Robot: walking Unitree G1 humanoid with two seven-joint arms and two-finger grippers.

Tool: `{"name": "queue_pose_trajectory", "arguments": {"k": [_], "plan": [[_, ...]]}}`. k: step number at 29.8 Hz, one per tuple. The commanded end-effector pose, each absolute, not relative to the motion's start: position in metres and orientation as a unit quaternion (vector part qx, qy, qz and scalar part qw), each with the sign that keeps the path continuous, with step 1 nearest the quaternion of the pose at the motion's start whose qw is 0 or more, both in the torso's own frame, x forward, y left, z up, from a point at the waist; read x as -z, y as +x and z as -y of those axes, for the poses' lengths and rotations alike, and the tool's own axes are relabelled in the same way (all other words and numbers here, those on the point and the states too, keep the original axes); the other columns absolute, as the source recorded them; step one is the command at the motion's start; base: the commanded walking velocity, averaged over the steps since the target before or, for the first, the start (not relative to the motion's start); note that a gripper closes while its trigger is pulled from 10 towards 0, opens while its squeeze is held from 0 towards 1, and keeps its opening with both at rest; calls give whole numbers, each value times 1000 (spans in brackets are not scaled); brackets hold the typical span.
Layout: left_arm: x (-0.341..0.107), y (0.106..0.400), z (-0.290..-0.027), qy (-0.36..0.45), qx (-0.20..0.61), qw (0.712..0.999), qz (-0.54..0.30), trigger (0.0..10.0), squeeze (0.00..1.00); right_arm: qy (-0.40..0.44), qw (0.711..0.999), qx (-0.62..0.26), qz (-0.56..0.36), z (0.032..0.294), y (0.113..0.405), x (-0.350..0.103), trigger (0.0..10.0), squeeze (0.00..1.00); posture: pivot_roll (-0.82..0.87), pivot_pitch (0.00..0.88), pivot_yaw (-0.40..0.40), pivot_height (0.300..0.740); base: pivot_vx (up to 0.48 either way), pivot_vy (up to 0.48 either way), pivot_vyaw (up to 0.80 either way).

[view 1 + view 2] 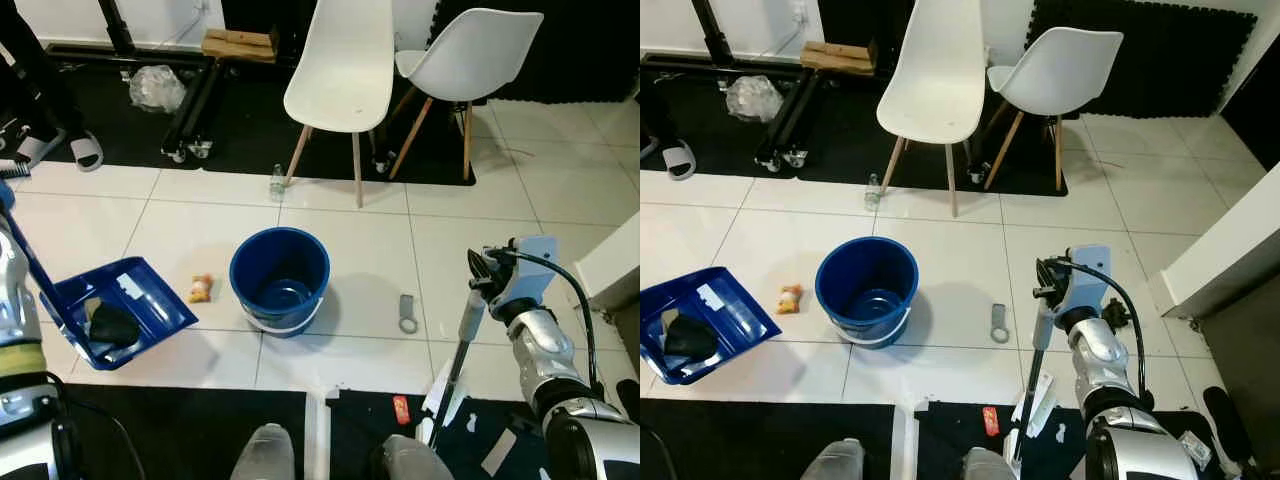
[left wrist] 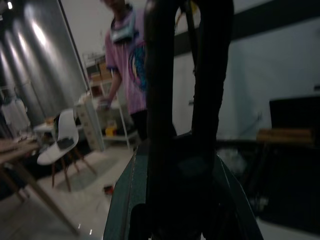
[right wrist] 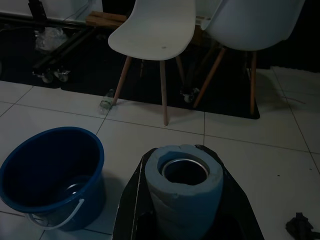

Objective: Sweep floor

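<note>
While the right pincer (image 1: pixel 480 272) clamps the broom handle (image 1: pixel 458 352) at lower right, the left pincer (image 2: pixel 185 115) grips the blue dustpan (image 1: pixel 120 310) at lower left; beyond, a snack wrapper (image 1: pixel 201 288) lies beside the bucket (image 1: pixel 280 280), which a careless sweep might knock.

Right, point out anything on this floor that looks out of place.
Three stray items lie on the white tiles: a small orange scrap between the blue dustpan and the blue bucket, a grey metal piece right of the bucket, and a small bottle tipped over by a chair leg.
</note>
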State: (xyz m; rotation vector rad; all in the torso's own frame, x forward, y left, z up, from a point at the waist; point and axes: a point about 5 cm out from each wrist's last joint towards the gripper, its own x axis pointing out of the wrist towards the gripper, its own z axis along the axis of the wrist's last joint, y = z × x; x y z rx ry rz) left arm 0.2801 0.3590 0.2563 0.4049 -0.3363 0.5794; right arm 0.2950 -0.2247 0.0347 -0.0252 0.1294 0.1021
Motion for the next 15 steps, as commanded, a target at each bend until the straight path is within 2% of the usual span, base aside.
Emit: {"name": "queue_pose_trajectory", "arguments": {"k": [1, 15], "plan": [[-281, 277, -357, 229, -274, 913, 198, 10000, 0, -23, 996, -50, -77, 229, 293, -33, 10000, 0, 196, 0, -68, 740, 0, 0, 0], [-324, 281, -354, 243, -255, 903, 245, 10000, 0, -22, 995, -51, -79, 229, 293, -32, 10000, 0, 197, 0, -71, 740, 0, 0, 0]]}}
